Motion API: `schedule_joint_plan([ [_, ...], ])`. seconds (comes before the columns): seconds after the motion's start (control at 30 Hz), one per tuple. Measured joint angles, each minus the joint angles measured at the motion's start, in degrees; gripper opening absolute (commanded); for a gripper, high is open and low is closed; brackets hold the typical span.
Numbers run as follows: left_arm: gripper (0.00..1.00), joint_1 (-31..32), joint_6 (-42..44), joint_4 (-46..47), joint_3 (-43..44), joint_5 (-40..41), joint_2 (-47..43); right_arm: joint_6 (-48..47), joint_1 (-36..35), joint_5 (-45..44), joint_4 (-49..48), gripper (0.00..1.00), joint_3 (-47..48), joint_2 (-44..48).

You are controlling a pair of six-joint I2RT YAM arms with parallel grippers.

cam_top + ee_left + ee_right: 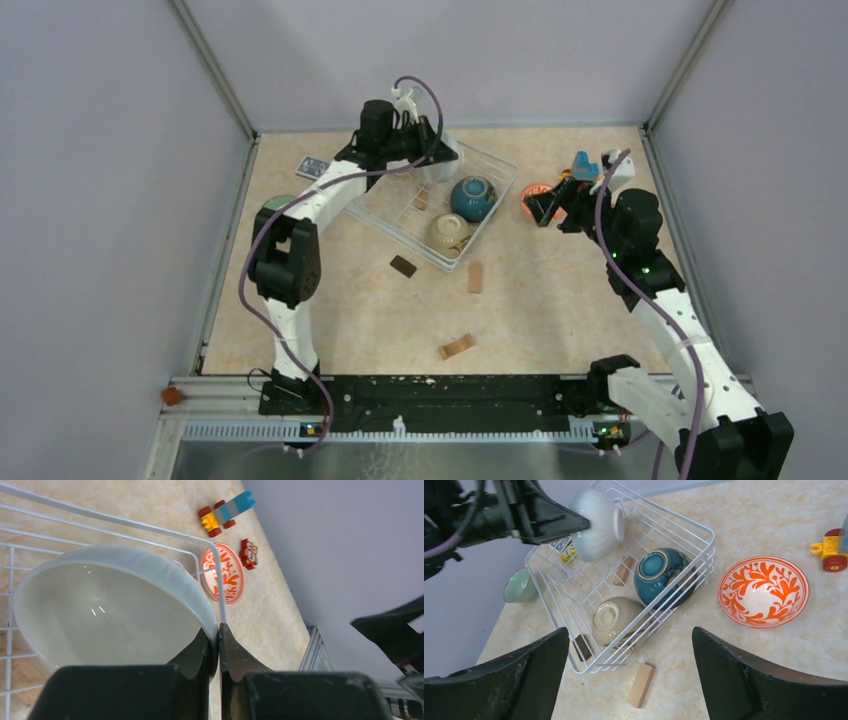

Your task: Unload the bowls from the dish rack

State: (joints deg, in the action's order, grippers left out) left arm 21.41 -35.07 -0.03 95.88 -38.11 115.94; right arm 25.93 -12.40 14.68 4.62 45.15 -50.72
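The white wire dish rack (400,215) holds a dark teal bowl (473,198) and a beige bowl (450,232), both upside down. My left gripper (437,152) is shut on the rim of a white bowl (100,610), held tilted above the rack's far corner; it also shows in the right wrist view (596,525). The orange-patterned bowl (764,590) sits on the table right of the rack. A pale green bowl (519,586) sits left of the rack. My right gripper (630,632) is open and empty, above the table between the rack and the orange-patterned bowl.
Wooden blocks lie on the table near the rack's front: one light (641,684), one dark (583,646), another nearer the arms (457,346). One block lies inside the rack (624,570). A toy train (225,512) and a small red owl toy (248,553) sit at the far right.
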Motion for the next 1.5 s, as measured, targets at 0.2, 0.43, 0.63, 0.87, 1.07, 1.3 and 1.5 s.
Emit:
schedule_joint_plan([
  [0.2, 0.00, -0.3, 0.7, -2.1, -4.5, 1.1, -12.8, 0.0, -0.1, -2.9, 2.2, 0.92, 0.3, 2.8],
  [0.43, 0.00, -0.4, 3.9, -10.8, -11.9, 13.2, -28.5, 0.1, -0.2, -9.3, 5.1, 0.95, 0.3, 5.4],
  [0.63, 0.00, -0.5, 2.1, -23.4, -20.4, 32.7, -38.5, 1.2, -0.2, -17.4, 8.3, 0.96, 0.3, 5.7],
  [0.87, 0.00, -2.9, -2.4, -39.2, -22.8, 52.4, -40.8, 4.5, -0.2, -25.2, 10.1, 0.96, 0.3, 6.3],
  [1.07, 0.00, -8.6, -6.3, -44.7, -26.5, 54.9, -37.7, 6.2, -0.2, -27.8, 10.4, 0.96, 0.3, 6.7],
  [1.3, 0.00, -10.8, -9.2, -46.6, -27.3, 54.3, -28.0, 6.6, -0.2, -28.1, 10.5, 0.96, 0.2, 7.1],
  [1.5, 0.00, -14.3, -10.7, -48.0, -27.8, 53.4, -21.6, 6.2, -0.2, -28.1, 10.3, 0.96, -1.2, 8.3],
])
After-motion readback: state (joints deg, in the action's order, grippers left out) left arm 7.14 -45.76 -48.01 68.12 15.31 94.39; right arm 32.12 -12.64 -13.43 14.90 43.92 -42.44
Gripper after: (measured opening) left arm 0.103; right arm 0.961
